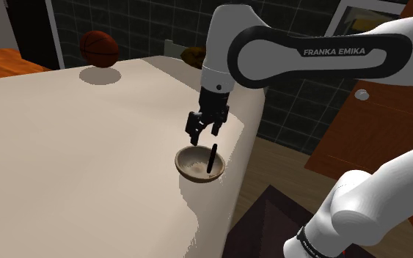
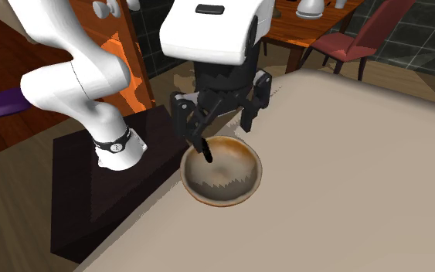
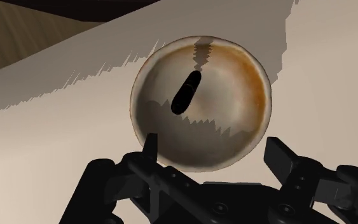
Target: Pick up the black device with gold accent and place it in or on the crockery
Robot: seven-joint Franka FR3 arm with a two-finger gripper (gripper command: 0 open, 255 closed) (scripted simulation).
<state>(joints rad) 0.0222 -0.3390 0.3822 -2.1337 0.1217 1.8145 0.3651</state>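
Slim black oblong device (image 1: pixel 213 161) sits nearly upright inside the round tan-brown bowl (image 1: pixel 185 167), near the pale desk's (image 1: pixel 87 176) edge. No gold visible to me. I judge it light, rigid and smooth, likely slippery. If a regrasp is needed, pinch across the narrow flanks at mid-length. Black two-finger gripper (image 1: pixel 206 134) hangs just above the bowl — fingers spread wide, clasping nothing, clear of the device. Placement looks done. Far side of the desk — a reddish-brown ball (image 1: pixel 98 48).

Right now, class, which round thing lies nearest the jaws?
The brown bowl, directly beneath the open jaws and holding the black device; the reddish ball sits far off.
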